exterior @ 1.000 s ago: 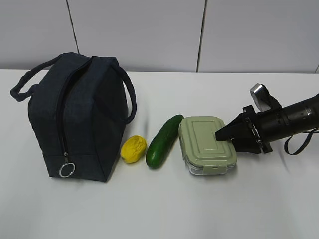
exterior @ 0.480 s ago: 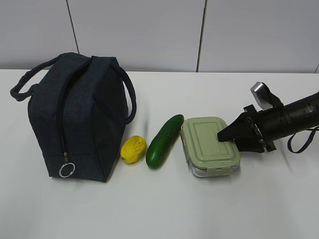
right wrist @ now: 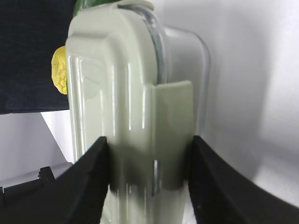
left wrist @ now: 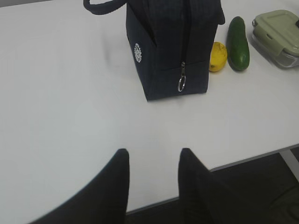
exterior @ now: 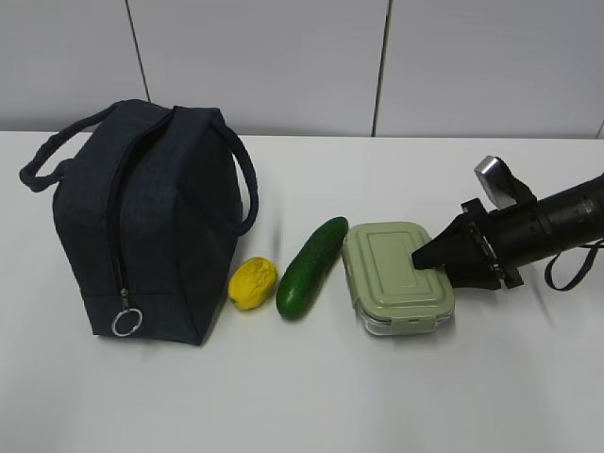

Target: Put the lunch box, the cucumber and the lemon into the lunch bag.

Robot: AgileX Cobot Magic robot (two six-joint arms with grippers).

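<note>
The lunch box, clear with a sage-green lid, lies on the white table right of the cucumber and the lemon. The navy lunch bag stands at the left, its zipper closed with the ring pull hanging low. My right gripper is shut on the lunch box's right end; in the right wrist view its fingers press both sides of the box at the gripper. My left gripper is open and empty, over the table's near edge, well short of the bag.
The table's front edge runs just under my left gripper. A grey panelled wall stands behind the table. The bag's loop handles stick out to both sides.
My right gripper has barely moved, and the lunch box lies in about the same place beside the cucumber. The bag, lemon and cucumber have not moved.
</note>
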